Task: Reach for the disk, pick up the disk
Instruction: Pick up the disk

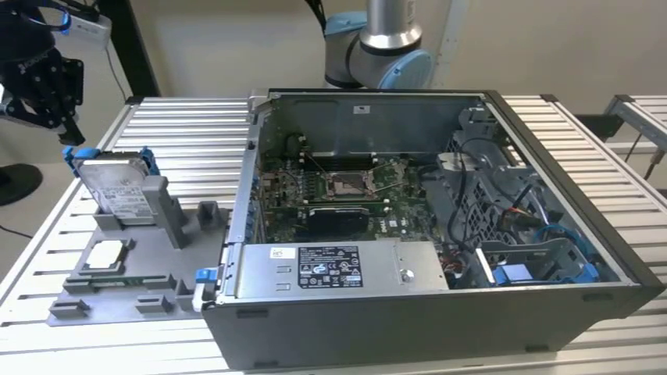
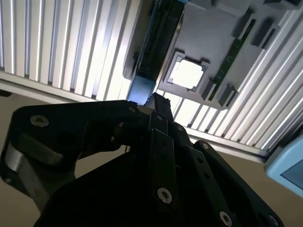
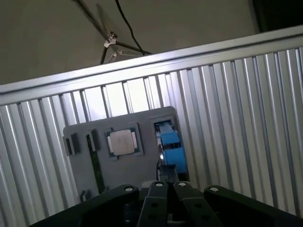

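The gripper (image 1: 69, 134) hangs straight, pointing downward.

The gripper (image 1: 65, 129) is running off the exterior view's left and top edges, over the disk on that view's left. The grey holder (image 1: 167, 205) is covering the disk's (image 1: 109, 183) lower part. In the first wrist view the gripper's black body is blocking the disk's near end and the holder's near edge. The exterior view's top edge is cutting off the arm (image 1: 388, 35).
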`<state>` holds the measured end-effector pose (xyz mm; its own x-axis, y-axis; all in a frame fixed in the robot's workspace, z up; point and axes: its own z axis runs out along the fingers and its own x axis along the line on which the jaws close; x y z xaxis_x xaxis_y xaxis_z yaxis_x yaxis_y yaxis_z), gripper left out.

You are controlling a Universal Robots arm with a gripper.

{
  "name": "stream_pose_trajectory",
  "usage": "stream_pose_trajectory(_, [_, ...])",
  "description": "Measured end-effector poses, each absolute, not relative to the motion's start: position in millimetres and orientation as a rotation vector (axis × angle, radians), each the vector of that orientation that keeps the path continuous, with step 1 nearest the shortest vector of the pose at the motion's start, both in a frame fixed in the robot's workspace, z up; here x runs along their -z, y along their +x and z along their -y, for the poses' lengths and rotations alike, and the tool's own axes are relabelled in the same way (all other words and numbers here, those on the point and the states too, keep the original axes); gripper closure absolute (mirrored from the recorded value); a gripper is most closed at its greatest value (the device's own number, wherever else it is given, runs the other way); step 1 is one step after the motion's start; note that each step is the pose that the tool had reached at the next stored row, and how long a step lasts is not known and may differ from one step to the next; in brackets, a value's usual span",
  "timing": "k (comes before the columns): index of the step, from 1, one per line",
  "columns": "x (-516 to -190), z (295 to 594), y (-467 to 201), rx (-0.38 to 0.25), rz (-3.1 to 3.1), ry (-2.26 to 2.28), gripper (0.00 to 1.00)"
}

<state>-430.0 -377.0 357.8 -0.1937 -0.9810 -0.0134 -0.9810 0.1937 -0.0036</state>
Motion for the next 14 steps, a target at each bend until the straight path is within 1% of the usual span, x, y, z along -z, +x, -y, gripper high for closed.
stream_pose_trajectory(14, [-357.5, 377.0, -423.1, -0.014, -2.339, -2.076, 1.00])
